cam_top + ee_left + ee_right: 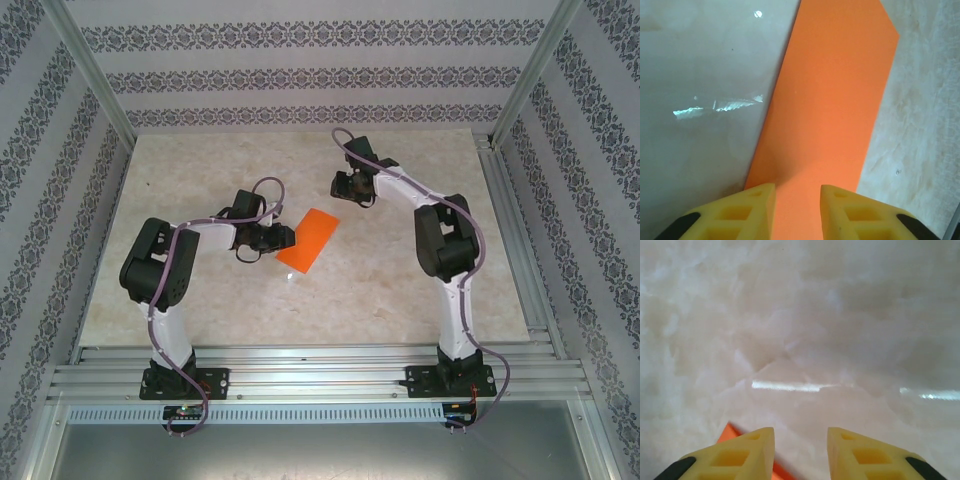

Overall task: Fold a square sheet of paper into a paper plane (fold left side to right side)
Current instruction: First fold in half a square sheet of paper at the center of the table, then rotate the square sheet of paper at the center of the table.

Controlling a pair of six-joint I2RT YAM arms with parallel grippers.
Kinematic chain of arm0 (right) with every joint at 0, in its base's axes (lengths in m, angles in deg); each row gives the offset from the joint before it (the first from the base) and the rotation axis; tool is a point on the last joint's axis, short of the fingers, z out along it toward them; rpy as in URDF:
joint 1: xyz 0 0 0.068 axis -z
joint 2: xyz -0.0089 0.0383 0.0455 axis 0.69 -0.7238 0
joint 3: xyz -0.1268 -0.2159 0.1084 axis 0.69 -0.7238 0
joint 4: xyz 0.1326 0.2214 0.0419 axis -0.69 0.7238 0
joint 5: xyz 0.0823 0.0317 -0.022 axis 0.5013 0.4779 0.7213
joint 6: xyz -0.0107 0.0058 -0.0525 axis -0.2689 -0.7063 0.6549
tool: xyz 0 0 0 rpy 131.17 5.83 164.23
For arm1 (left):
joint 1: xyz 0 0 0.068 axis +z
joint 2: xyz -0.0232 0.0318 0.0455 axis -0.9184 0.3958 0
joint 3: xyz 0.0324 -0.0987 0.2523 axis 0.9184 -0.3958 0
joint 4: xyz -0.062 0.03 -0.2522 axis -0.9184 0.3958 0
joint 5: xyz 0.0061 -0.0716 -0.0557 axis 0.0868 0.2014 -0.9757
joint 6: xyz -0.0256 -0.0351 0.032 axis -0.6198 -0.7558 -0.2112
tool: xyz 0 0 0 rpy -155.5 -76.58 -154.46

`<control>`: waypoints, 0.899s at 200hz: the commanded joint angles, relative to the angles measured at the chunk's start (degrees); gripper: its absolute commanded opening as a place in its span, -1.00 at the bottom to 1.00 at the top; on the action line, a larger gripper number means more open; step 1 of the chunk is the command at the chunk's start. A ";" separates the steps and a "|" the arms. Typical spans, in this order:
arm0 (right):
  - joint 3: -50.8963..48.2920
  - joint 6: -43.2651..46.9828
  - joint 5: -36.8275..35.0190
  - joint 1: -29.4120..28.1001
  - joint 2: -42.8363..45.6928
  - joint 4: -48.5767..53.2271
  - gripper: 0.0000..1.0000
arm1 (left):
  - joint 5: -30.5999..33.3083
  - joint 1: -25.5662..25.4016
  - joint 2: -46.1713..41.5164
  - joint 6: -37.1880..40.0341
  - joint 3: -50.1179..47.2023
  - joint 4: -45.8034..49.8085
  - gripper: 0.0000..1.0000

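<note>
Top external: paper [309,238] diagonal, near-left to far-right; left fingers [755,212], right fingers [750,455] parted, empty.

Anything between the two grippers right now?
The orange sheet lies flat between left gripper and right gripper in the top view; otherwise bare tabletop.
</note>
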 commanded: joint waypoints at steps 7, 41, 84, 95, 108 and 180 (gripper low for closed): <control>-11.89 -1.72 3.27 -0.44 10.89 -8.11 -0.28 | -1.23 0.10 -6.90 0.57 4.90 5.80 -0.21; -25.34 -8.45 9.05 -1.57 16.58 -17.65 -0.24 | 3.49 1.35 -11.60 2.60 5.55 12.22 0.11; -30.56 -13.14 11.74 -4.49 15.12 -22.88 -0.14 | 4.50 3.16 -9.91 2.79 1.74 12.42 0.28; -30.30 -13.77 11.22 -5.13 13.83 -22.78 -0.11 | 5.06 3.25 -9.21 2.92 1.33 12.37 0.28; -29.93 -14.55 10.08 -5.38 12.45 -22.49 -0.10 | 4.99 3.22 -8.36 2.84 0.84 12.07 0.29; -27.34 -15.85 8.63 -6.33 8.09 -20.51 -0.06 | 2.05 3.14 -4.35 1.73 -1.52 8.42 0.28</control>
